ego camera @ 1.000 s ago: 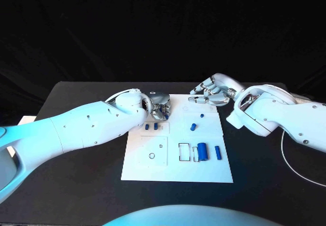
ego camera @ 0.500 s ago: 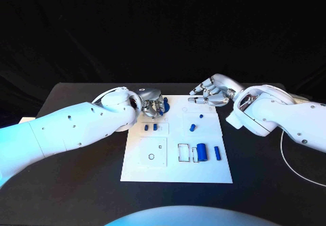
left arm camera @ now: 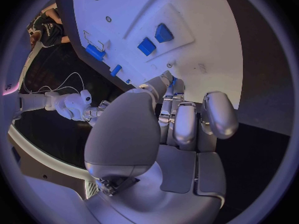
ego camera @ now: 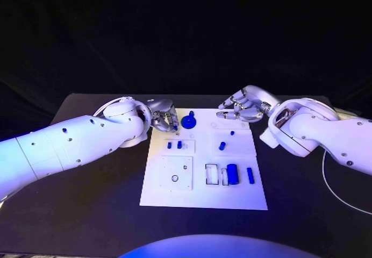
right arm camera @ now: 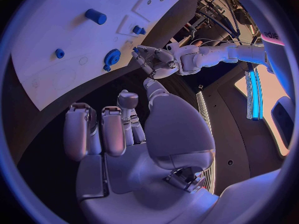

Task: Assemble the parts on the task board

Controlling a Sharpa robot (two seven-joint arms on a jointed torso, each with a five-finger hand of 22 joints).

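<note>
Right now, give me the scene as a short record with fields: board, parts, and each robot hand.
board: white task board lying flat on the black table
round part: blue round part at the board's far edge, beside the left robot hand
other parts: blue large cylinder in the board's near right part
left robot hand: at the board's far left corner, fingers curled, holds a small blue peg
right robot hand: at the board's far right edge, holds nothing

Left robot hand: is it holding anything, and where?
Yes: the left robot hand holds a small blue peg in its fingertips, just beside the round blue part.
</note>
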